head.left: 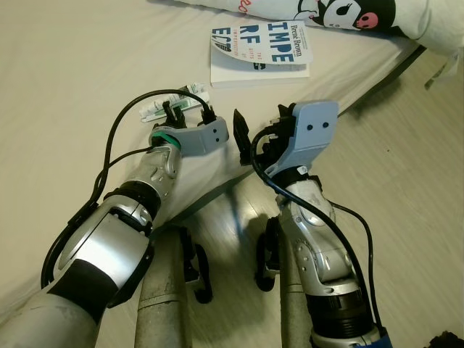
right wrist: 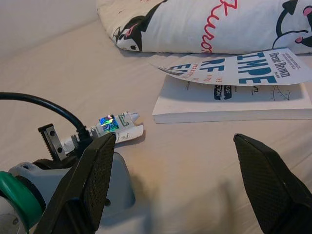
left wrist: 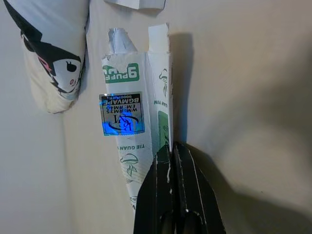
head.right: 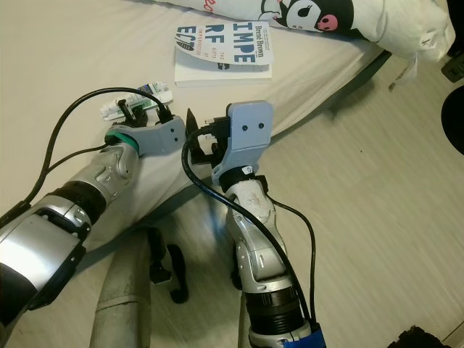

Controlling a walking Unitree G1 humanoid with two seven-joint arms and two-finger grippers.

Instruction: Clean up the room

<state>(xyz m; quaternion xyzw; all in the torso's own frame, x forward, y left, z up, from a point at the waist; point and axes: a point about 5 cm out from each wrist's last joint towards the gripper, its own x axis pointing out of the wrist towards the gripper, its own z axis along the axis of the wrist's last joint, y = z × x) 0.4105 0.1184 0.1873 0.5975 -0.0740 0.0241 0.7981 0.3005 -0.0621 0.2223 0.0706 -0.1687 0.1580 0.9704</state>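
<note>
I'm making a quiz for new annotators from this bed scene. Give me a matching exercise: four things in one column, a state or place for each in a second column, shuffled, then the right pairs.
Things:
1. left gripper
2. right gripper
3. book
4. pillow

States or places:
A. fingers wide open
B. printed with a cartoon face
C. shut on the carton
D. lies flat on the bed, cover lifted

Pairs: 1-C, 2-A, 3-D, 4-B
</note>
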